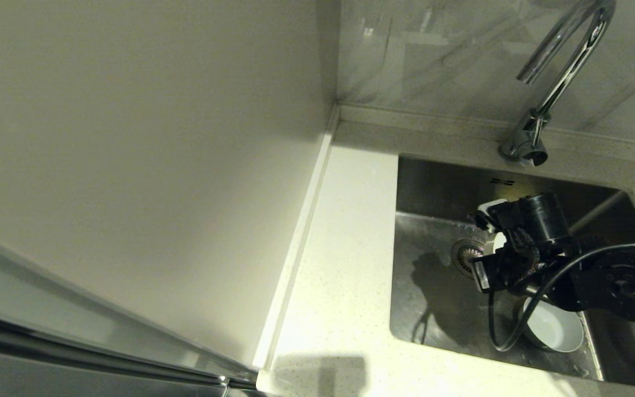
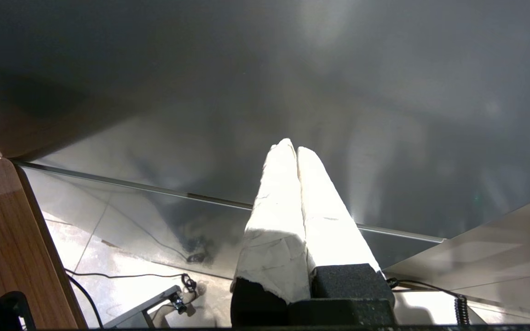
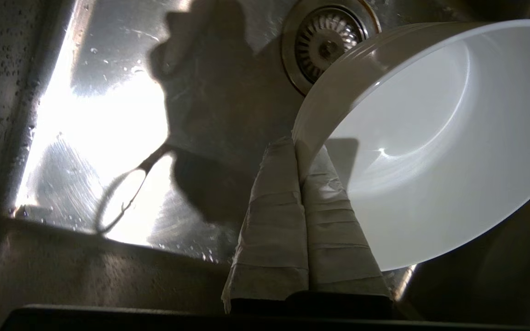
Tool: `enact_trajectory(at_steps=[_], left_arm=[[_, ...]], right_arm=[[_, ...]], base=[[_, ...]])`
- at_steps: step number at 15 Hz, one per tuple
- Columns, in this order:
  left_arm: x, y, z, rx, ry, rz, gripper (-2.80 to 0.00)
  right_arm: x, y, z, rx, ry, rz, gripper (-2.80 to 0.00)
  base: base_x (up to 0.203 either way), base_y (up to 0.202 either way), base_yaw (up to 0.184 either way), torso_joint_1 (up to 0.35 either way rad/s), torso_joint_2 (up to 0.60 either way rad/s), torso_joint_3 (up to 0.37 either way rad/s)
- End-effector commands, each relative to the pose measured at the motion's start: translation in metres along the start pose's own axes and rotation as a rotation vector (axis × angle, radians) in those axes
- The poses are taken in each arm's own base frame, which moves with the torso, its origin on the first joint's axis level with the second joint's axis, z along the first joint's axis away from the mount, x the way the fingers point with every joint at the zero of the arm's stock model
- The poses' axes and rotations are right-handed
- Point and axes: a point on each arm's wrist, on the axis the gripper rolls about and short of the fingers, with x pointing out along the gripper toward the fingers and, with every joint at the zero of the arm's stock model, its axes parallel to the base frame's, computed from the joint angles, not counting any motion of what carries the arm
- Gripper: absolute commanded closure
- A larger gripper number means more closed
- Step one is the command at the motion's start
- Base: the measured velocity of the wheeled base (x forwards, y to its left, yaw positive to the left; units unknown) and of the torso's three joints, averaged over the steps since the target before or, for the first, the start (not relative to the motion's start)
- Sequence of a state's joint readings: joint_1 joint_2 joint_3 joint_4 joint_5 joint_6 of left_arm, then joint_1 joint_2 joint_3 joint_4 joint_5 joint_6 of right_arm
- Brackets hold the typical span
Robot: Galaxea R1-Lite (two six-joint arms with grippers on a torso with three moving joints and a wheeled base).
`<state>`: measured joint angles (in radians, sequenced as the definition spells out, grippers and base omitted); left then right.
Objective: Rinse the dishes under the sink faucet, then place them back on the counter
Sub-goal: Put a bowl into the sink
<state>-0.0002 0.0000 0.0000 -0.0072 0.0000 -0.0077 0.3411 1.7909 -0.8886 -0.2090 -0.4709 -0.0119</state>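
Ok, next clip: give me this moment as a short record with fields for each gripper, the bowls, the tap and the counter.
right gripper: down in the sink, shut on the rim of a white bowl, one finger inside and one outside, bowl tilted beside the drain strainer
second bowl: pale, upright on the sink floor near the front edge
left gripper: shut, empty, parked away from the sink
tap: no water visible
counter: no bowl seen on it
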Motion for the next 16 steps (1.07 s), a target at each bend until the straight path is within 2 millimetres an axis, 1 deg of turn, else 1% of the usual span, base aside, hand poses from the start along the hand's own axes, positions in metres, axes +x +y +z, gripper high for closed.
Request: enact_trajectory(at_steps=[1,4,6,12,16], left_arm=[[0.000,0.000,-0.001,0.000,0.003,0.000,0.00],[0.000,0.000,-0.001,0.000,0.003,0.000,0.00],[0.000,0.000,-0.001,0.000,0.003,0.000,0.00],[0.000,0.000,-0.001,0.000,0.003,0.000,0.00],[0.000,0.000,-0.001,0.000,0.003,0.000,0.00]], right_arm=[[0.028,0.022,-0.009,-0.039,0.041,-0.005,0.00],[0.050,0.042,-0.008,-0.053,0.034,-0.019,0.00],[0.062,0.051,-0.007,-0.061,0.042,-0.017,0.00],[0.090,0.065,-0.021,-0.087,0.099,0.001,0.00],[0.099,0.070,-0.021,-0.074,0.104,0.007,0.00]], base=[[0.000,0.000,0.000,0.000,0.00,0.000],[0.000,0.000,0.000,0.000,0.00,0.000],[0.000,0.000,0.000,0.000,0.00,0.000],[0.000,0.000,0.000,0.000,0.00,0.000],[0.000,0.000,0.000,0.000,0.00,0.000]])
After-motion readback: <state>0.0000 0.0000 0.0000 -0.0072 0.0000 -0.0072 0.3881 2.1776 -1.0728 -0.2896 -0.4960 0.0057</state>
